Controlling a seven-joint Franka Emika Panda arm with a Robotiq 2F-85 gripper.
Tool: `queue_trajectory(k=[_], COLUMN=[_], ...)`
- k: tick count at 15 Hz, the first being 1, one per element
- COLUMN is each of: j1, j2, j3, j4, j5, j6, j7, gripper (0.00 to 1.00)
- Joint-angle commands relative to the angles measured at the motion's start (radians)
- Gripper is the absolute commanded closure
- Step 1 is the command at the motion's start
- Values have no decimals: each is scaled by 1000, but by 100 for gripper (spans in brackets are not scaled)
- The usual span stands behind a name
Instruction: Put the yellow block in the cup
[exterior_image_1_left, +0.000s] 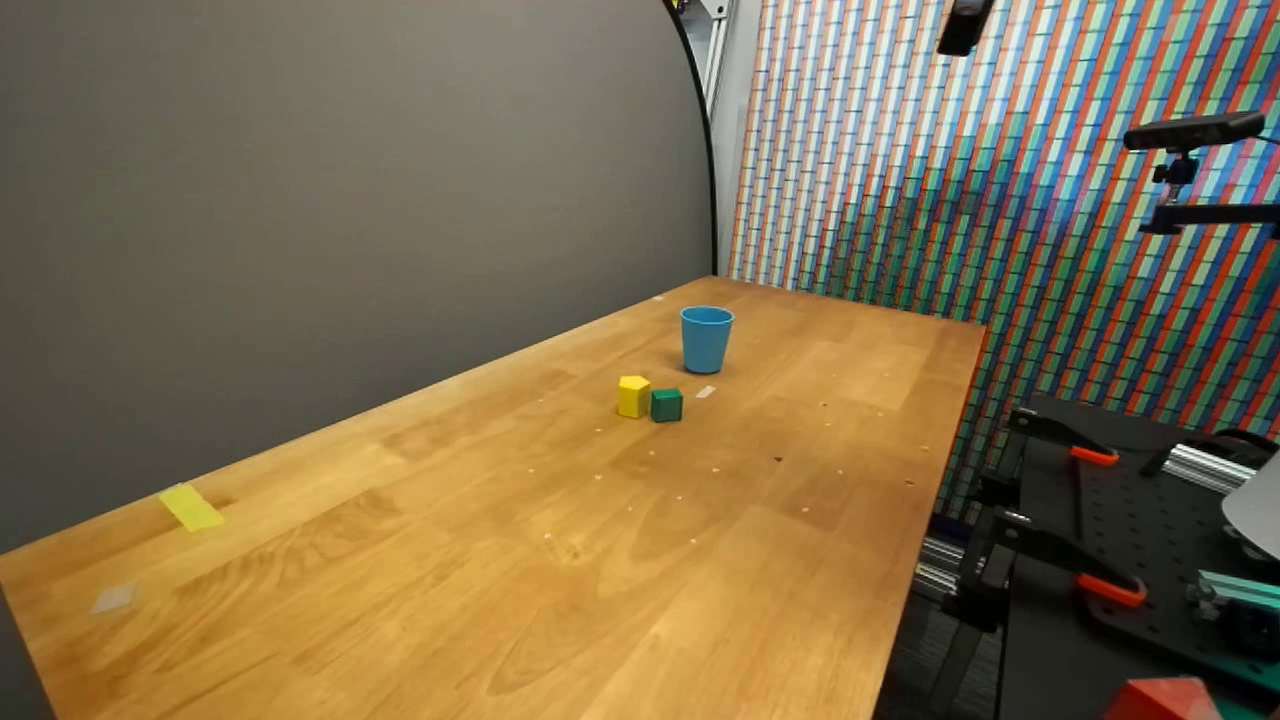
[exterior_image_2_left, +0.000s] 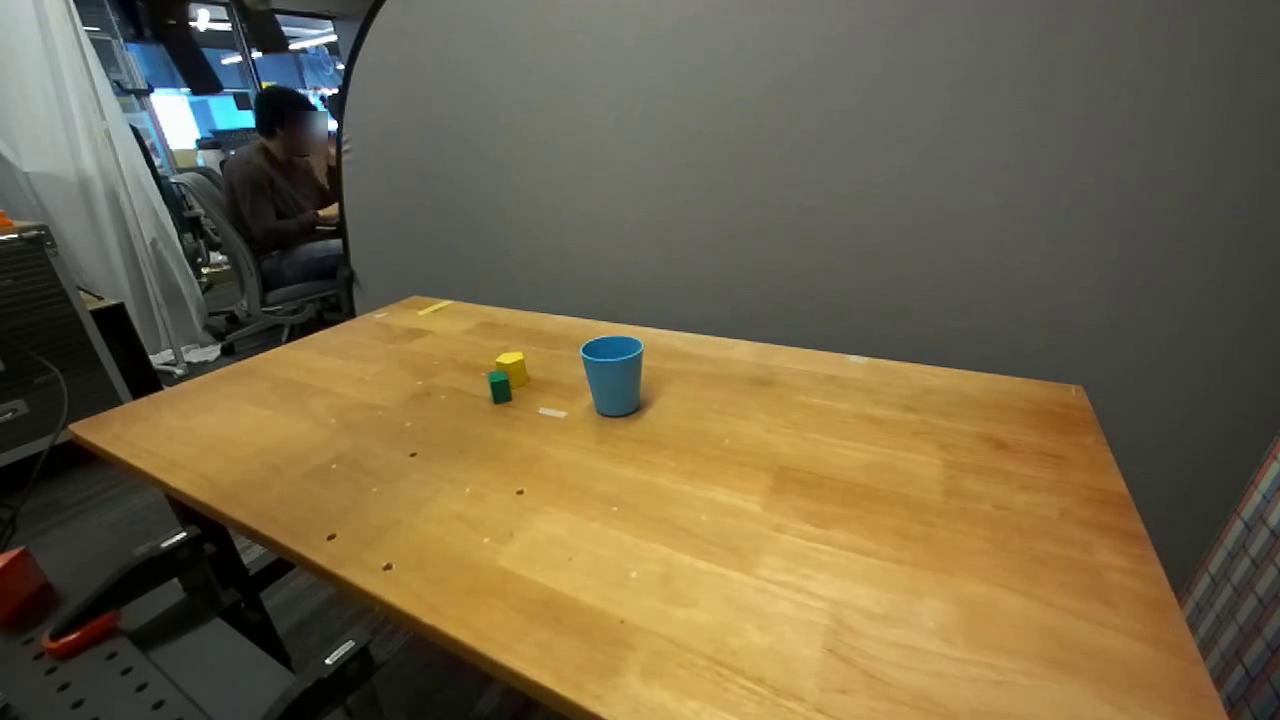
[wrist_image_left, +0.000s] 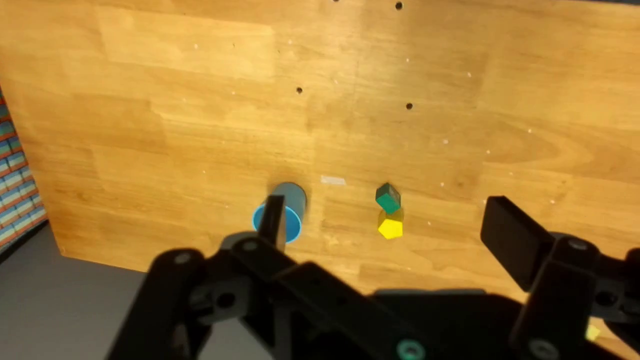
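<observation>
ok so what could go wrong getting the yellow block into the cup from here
The green block sits close beside the yellow pentagonal block, so the open gripper might catch both. That five-sided shape may also twist in the grip. The upright blue cup could tip if bumped.

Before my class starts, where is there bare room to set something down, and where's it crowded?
Bare: from the cup to the table end by the patterned wall; also from the yellow tape to the yellow block. Crowded: the yellow block and green block stand close together, and a white strip lies between them and the cup.
</observation>
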Motion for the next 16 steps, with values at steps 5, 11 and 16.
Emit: queue_trajectory(k=[5,11,16], j1=[35,40,54], j2=[476,846,1055], j3=[-29,-56,-84], j4=[140,332,478], j5=[63,89,-9], j6=[405,523,496], j7=[-26,-107,-58], gripper=[0,0,0])
